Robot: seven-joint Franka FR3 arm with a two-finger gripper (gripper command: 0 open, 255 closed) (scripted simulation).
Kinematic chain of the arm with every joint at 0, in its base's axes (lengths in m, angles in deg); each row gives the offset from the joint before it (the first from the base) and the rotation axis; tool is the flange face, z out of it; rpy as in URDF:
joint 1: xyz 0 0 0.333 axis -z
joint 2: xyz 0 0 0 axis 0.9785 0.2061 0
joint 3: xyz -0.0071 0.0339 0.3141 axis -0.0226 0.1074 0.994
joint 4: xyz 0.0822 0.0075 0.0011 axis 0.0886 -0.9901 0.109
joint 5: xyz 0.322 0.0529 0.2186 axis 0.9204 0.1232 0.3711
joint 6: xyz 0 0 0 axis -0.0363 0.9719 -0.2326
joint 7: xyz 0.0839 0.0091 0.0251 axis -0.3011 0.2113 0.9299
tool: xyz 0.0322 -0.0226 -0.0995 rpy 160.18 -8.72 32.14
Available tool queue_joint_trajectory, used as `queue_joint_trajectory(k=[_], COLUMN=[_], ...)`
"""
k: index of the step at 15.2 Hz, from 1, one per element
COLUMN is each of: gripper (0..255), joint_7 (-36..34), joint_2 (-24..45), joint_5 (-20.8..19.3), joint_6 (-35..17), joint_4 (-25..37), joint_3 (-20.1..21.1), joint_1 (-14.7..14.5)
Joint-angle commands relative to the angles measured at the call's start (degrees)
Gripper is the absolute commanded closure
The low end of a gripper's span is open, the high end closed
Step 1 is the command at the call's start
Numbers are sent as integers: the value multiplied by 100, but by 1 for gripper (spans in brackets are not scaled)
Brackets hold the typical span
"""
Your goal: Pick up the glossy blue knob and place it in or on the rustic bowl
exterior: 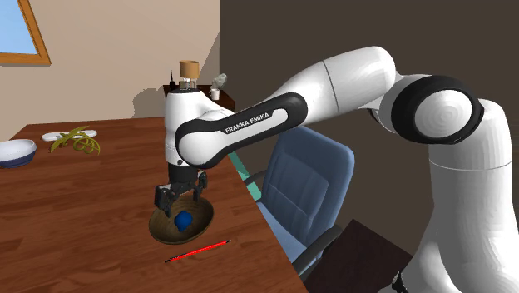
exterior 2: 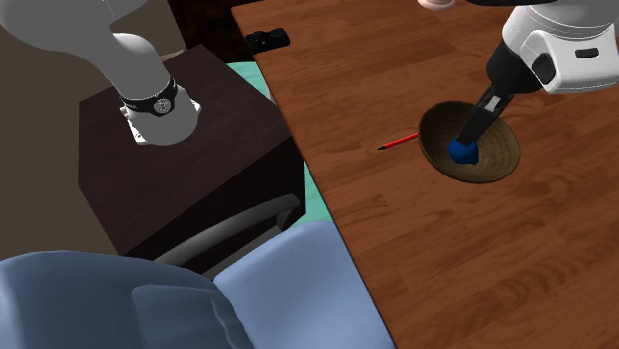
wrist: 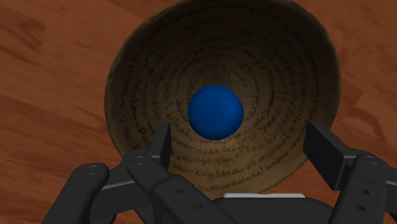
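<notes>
Gripper (exterior: 181,198) hangs just above the rustic bowl (exterior: 160,230) at the lower middle of the shoulder view. On my wrist camera its two fingers (wrist: 159,147) stand spread wide, with nothing pinched between them. The glossy blue knob (wrist: 215,112) sits at the centre of the bowl's ringed brown inside. It lies in the gap between the fingers, and neither one touches it. In the second exterior view, toward the upper right of the frame, the knob (exterior 2: 463,151) lies low in the bowl (exterior 2: 502,165). One black finger of the gripper (exterior 2: 474,129) points down close beside it, and I cannot tell from that angle whether the tip brushes it.

From where I sit, the main work reads as done: the knob is inside the bowl and free of the gripper, and the bowl stands upright on the brown bench (exterior: 83,191). A thin red pencil (exterior: 195,251) lies on the bench just beside the bowl, toward the bottom of the shoulder view, and it has no part in the job.

What I judge is left is a clean exit. I would lift the hand straight up out of the bowl with the fingers kept apart, so that neither clips the knob or the rim. The knob is round and smooth, so a nudge could roll it up the bowl's sloping wall.
</notes>
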Motion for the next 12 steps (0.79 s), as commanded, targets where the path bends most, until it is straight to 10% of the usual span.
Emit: queue_joint_trajectory(k=[1,12], gripper=[0,0], joint_7=[18,62], joint_2=[-85,-290], joint_5=[30,102], joint_6=[154,598], joint_4=[72,318], joint_3=[13,42], joint_1=[20,66])
